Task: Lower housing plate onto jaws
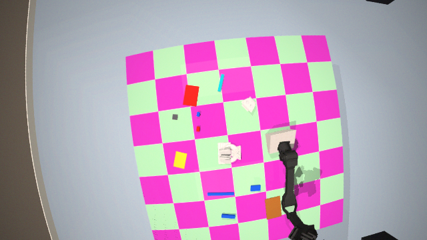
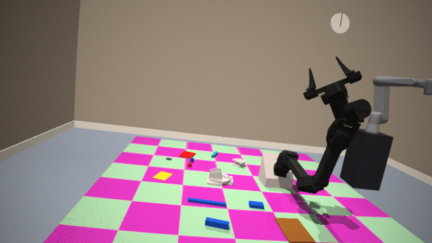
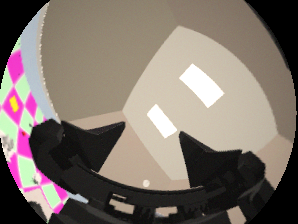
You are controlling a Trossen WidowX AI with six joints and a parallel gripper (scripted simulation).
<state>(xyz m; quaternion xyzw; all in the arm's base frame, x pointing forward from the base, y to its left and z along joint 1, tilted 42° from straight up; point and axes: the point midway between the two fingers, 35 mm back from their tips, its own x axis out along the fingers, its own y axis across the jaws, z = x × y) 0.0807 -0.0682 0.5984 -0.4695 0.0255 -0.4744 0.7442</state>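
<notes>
A white ridged assembly point(image 1: 225, 154) point(image 2: 214, 178) with a rounded, ring-like part on its right side stands on the checkered mat. A smaller white angular piece point(image 1: 248, 105) point(image 2: 239, 162) lies apart from it, farther back. I cannot tell for certain which white part is the housing plate, nor make out the jaws, pins or stubs. My gripper point(image 2: 323, 63) point(image 3: 152, 129) is open and empty, raised high with its fingers pointing up, far from both white things. In the top view it is at the bottom edge, right of the middle.
The arm stands on a beige block point(image 1: 273, 141) point(image 2: 268, 169). On the mat point(image 1: 233, 113) lie an orange plate point(image 1: 273, 208), several blue blocks, a red plate point(image 1: 191, 95), a yellow plate point(image 1: 180, 160) and a cyan bar point(image 1: 221, 83). A grey arm point(image 2: 381, 98) stands behind on a dark pedestal point(image 2: 367, 158).
</notes>
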